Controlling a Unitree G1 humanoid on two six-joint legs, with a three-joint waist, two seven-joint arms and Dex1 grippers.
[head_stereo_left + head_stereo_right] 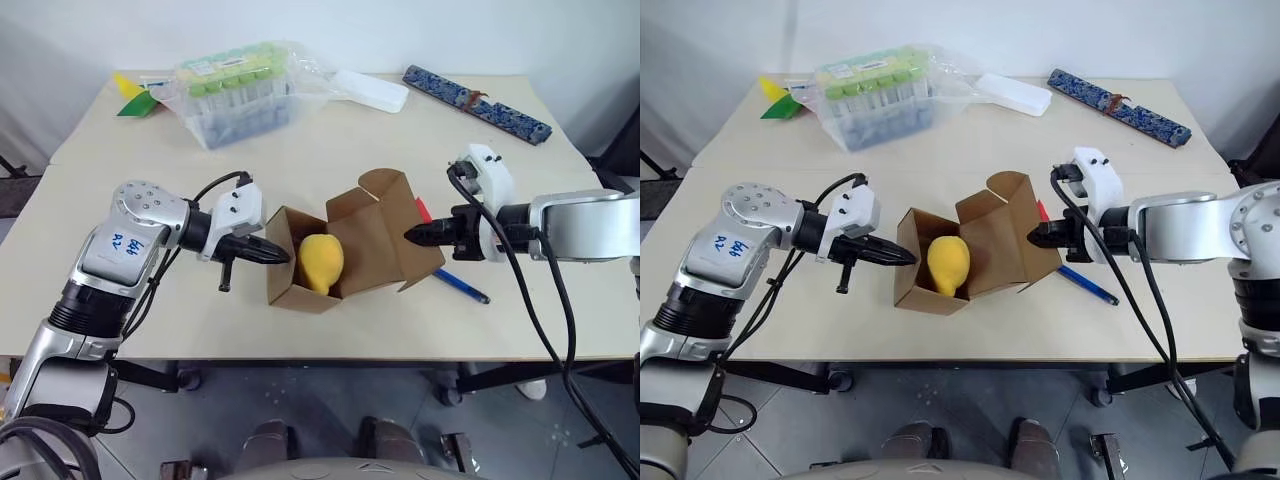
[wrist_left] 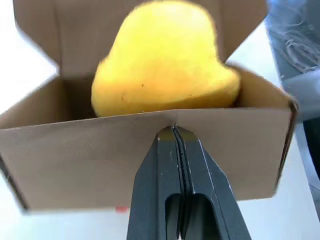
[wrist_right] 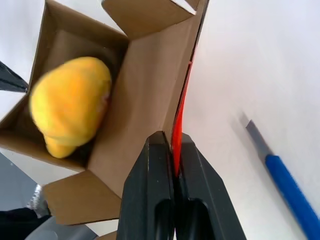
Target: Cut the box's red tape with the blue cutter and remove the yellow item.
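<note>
The box (image 1: 340,255) is held open near the desk's front edge: its wall is only touched by the closed left end effector (image 1: 280,256), its flap pinched by the closed right end effector (image 1: 412,236). The tape is judged already cut, the blue cutter (image 1: 462,286) laid beside the box; the yellow item (image 1: 321,262) remains inside, to be removed.

You can see blue handwriting on the left arm's white sticker (image 1: 127,246), behind its tool, but it's unreadable.

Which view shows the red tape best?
The right wrist view: the red tape runs edge-on along the open box flap. Both eye views show a red sliver behind the flap; the left wrist view, a speck.
</note>
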